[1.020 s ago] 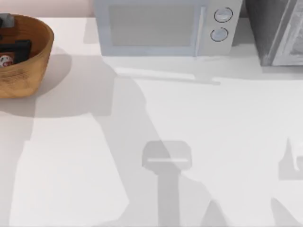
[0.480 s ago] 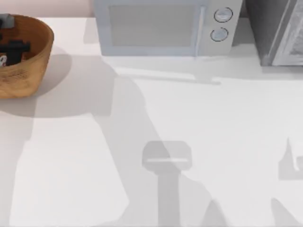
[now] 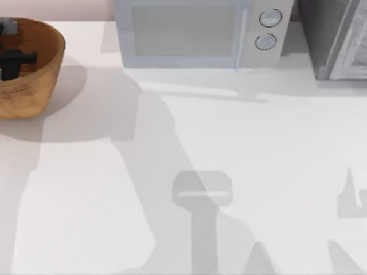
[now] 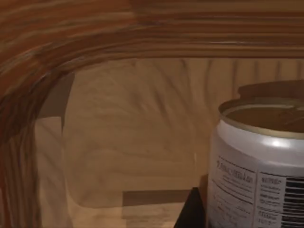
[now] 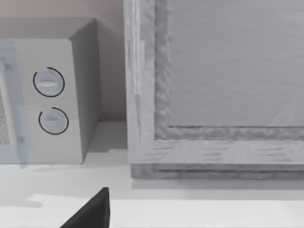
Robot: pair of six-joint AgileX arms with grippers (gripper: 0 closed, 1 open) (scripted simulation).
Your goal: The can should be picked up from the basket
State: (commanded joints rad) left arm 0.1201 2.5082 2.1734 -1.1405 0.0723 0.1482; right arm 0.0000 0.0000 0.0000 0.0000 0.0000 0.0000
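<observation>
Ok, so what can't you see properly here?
- The can: left wrist view, cut off by the picture's edges; in the top view the left tool covers it.
- The basket: top view, cut off at the left edge.
- The right tool: right wrist view, mostly cut off by the picture's edge.
- Whether the can is held: cannot tell.

One basket stands on the one table, at the top view's far left, and one can stands inside that basket, as the left wrist view shows. One microwave sits at the back of the table, and it carries two round dials, one above the other. One grey cabinet-like unit stands just beside the microwave, at the top view's right. One gripper, the left arm's, sits within the basket in the top view.
</observation>
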